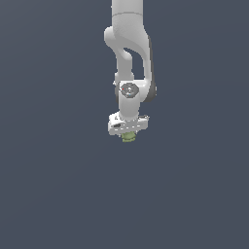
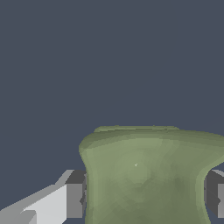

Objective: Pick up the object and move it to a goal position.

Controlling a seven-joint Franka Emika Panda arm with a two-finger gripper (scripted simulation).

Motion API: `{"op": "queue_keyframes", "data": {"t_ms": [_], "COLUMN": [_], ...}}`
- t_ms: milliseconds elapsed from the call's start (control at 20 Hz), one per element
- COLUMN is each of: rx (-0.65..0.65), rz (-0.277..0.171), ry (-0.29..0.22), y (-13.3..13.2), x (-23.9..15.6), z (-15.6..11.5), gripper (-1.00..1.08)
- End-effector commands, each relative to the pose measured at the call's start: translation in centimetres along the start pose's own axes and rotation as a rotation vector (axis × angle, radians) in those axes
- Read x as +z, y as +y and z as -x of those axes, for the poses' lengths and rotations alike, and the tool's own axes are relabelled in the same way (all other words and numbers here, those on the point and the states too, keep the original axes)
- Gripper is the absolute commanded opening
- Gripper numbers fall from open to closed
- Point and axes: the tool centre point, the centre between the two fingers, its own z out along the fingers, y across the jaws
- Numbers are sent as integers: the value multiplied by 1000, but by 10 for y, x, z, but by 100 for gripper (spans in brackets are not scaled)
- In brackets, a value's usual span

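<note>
The object (image 1: 128,138) is a small olive-green stubby lump. In the exterior view it pokes out just under the white gripper (image 1: 128,136) in the middle of the picture. In the wrist view the object (image 2: 144,175) fills the space between the two fingers, and a dark pad (image 2: 75,200) presses on one side of it while the other pad (image 2: 216,200) presses on the opposite side. The gripper is shut on the object. Whether the object rests on the surface or hangs above it cannot be told.
A flat dark blue-grey surface (image 1: 58,185) fills both views around the arm. The white arm (image 1: 130,58) comes down from the top of the exterior view. Nothing else shows.
</note>
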Motion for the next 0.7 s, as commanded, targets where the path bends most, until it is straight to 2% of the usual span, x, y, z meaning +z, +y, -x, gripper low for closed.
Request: {"op": "queue_keyframes", "data": {"t_ms": [0,650], "rx": [0,0], "rz": [0,0], "ry": [-2,-1], "y": [0,6], "x": [1,-17], "z": [1,-10], "gripper": [-100,-100]}}
